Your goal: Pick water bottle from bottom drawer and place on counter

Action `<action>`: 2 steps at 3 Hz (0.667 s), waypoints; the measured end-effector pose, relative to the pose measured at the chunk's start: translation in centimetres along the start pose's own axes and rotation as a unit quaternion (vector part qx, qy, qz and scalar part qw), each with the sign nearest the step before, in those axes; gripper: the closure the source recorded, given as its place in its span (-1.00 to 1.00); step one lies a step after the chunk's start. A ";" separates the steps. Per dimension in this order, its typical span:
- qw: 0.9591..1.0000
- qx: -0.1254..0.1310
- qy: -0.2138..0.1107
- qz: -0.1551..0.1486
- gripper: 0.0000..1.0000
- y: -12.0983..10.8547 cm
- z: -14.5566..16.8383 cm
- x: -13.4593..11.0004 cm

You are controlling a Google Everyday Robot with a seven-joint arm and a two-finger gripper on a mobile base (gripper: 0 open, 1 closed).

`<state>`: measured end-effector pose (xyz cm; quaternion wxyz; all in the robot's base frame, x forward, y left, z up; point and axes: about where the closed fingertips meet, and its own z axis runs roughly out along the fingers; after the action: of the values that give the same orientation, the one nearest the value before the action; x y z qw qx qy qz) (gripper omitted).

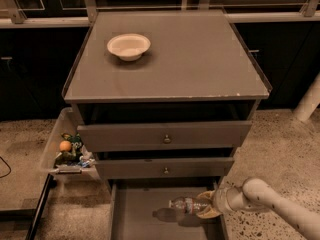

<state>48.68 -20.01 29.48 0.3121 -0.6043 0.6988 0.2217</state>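
The water bottle (184, 204) lies sideways in my gripper (204, 205), lifted a little above the floor of the bottom drawer (140, 209); its shadow falls on the floor to the left. The gripper's fingers are shut on the bottle's right end, and the arm (280, 209) comes in from the lower right. The counter (200, 59) is the flat cabinet top above, with a white bowl (128, 46) at its back left.
Two upper drawers with round knobs (166, 139) stand partly pulled out above the bottom drawer. A clear bin (65, 149) with small items, one of them orange, hangs at the cabinet's left. A white pole (307, 101) stands at the right. Speckled floor surrounds the cabinet.
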 end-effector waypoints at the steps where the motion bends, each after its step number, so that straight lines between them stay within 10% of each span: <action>1: 0.999 -0.001 0.006 -0.032 1.00 0.9 -0.8 -2.1; 2: 0.996 0.010 0.012 -0.082 1.00 0.9 -5.4 -6.9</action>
<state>47.38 -18.74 38.11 0.3269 -0.6593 0.6524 0.1811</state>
